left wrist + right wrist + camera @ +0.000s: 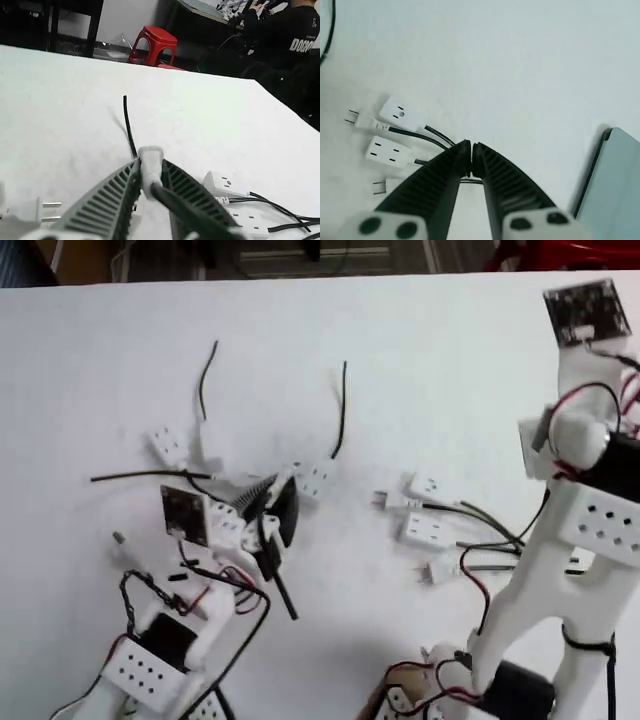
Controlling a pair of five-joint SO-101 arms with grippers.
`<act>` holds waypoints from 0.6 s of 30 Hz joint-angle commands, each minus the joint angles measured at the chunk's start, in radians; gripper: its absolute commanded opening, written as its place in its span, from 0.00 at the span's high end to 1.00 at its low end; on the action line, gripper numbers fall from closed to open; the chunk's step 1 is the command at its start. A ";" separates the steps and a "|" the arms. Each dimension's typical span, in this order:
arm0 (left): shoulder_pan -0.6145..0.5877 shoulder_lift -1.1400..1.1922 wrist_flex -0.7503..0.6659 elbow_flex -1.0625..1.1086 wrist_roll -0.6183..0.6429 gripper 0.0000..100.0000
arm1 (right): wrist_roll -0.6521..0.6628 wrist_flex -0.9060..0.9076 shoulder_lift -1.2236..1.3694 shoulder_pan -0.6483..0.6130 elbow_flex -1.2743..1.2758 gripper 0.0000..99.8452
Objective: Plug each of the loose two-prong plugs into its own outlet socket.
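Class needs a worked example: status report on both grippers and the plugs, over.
Left gripper shut on white plug. Right gripper shut, empty. Two loose plugs lying beside two outlet sockets. Nothing in the way.

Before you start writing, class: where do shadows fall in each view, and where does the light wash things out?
High view: the bright table nearly swallows the white sockets. Left wrist view: the black cable throws a faint shadow on the table beside it; the room behind is dark. Right wrist view: even light, a soft shadow beside the double socket and a clearer one along the blue-grey object's left edge.
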 commanded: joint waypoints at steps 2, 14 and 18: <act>0.039 -0.012 0.005 -0.005 -0.060 0.97 | 0.058 -0.073 -0.113 0.068 0.141 0.98; -0.039 -0.007 0.130 -0.155 -0.137 0.98 | 0.167 -0.248 -0.297 0.160 0.551 0.98; -0.047 -0.004 0.229 -0.307 -0.219 0.98 | 0.167 -0.275 -0.329 0.156 0.634 0.98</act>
